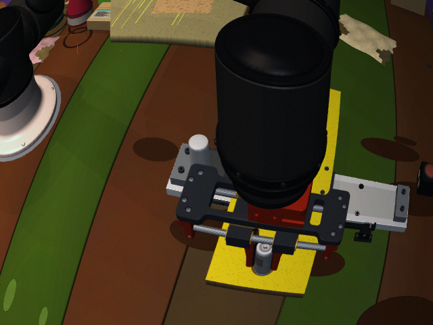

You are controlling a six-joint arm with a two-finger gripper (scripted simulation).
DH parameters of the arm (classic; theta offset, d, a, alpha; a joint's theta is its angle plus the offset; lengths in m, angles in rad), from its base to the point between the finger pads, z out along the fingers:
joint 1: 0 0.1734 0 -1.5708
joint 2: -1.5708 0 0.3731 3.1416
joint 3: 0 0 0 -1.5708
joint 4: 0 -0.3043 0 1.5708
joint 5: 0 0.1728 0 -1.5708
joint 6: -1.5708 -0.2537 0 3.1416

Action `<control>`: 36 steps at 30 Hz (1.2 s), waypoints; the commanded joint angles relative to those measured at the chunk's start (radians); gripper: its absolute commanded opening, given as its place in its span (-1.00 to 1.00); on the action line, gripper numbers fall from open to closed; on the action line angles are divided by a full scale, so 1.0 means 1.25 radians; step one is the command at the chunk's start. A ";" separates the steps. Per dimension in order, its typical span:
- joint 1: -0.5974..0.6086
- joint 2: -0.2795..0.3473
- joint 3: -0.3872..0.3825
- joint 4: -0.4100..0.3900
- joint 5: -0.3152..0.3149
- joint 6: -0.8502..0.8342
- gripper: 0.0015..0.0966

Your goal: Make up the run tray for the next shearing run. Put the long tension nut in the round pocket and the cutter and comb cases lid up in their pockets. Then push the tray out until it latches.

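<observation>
My gripper (263, 257) hangs low over the near end of the yellow tray (276, 252). A grey ribbed tension nut (263, 259) stands upright in its closed fingers, down in the tray's round pocket. A second, pale nut (198, 147) stands on the left end of the grey tray rail (367, 203) behind. The arm's black body hides the middle of the tray and its other pockets. I cannot see the cutter and comb cases.
The grey rail with its end stop (400, 203) runs just behind the gripper. A black box with a red button (426, 176) sits at the right edge. The robot's white base (24, 115) is on the left. A tan board (168, 21) and clutter lie at the back.
</observation>
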 commanded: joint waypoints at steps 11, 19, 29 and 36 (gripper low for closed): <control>0.000 -0.001 0.001 0.000 0.000 0.000 -1.00; 0.000 -0.001 0.001 0.000 0.000 0.000 -0.69; 0.000 -0.001 0.000 0.000 0.000 0.000 -0.28; 0.000 -0.001 0.000 0.000 0.000 0.000 -0.28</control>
